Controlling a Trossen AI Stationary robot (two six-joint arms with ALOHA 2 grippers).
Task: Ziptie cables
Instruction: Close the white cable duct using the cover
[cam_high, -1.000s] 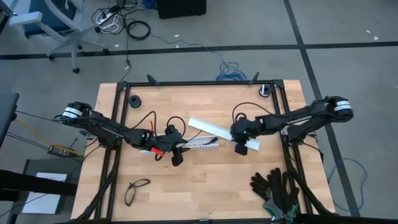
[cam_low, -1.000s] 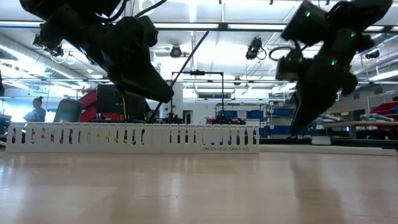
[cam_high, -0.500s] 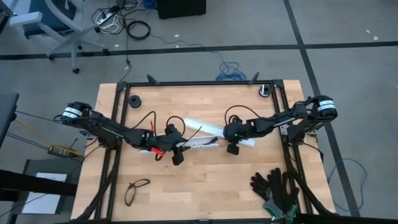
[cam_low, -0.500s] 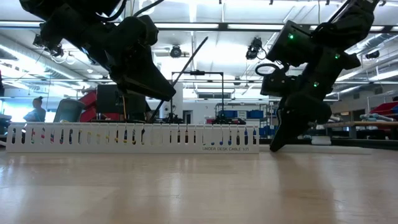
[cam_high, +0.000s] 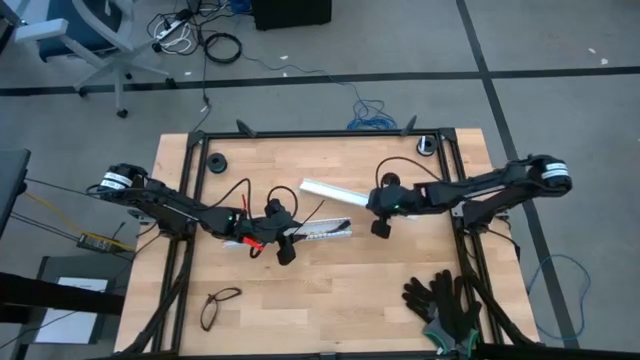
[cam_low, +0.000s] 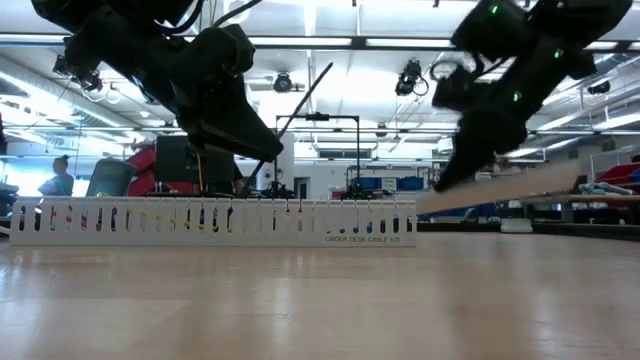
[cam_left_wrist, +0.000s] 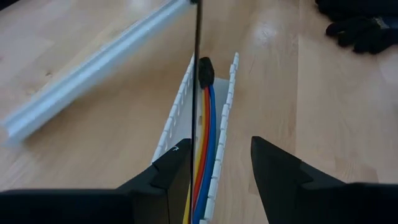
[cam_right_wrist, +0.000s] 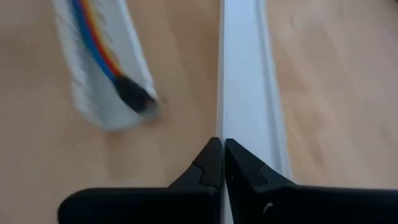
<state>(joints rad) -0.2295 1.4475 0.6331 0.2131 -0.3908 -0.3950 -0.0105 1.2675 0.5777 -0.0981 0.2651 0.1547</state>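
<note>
A: Closing on the plain white rail (cam_right_wrist: 249, 74), the right gripper (cam_right_wrist: 222, 144) has pinched fully shut on its edge; one end has come up off the table, sloping in the low view.

B: Probably clearing it away before tying; the cables (cam_left_wrist: 208, 124) lie inside the perforated rail (cam_left_wrist: 227, 106), beneath the left gripper (cam_left_wrist: 221, 163), fingers parted, clasping nothing I can see.

A: A thin dark strip (cam_left_wrist: 198, 62) stands over them; what holds it is hidden; the cables' near end is cut off.
</note>
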